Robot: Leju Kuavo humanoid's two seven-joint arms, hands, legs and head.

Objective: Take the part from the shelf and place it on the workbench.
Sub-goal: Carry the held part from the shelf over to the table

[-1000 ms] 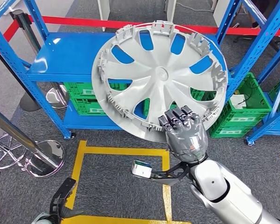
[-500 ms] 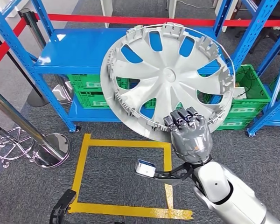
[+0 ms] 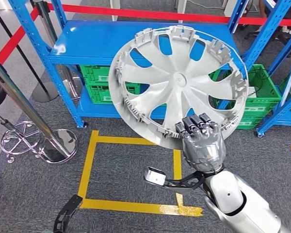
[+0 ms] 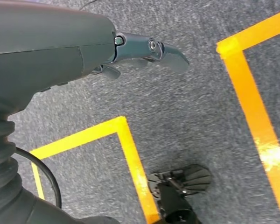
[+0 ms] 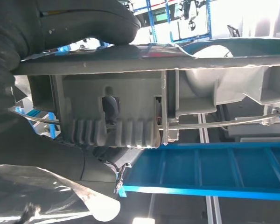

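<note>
showing, in the head view, the right hand gripping the near rim of the wheel cover, held tilted in front of the blue shelf; the whole scene has shifted since a second ago, so the robot is likely backing away. left wrist view: left hand hangs over the carpet, its grip unclear. right wrist view: fingers clamp the rim.

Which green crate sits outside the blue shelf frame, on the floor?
The green crate on the right; the other green crates sit under the blue shelf.
</note>
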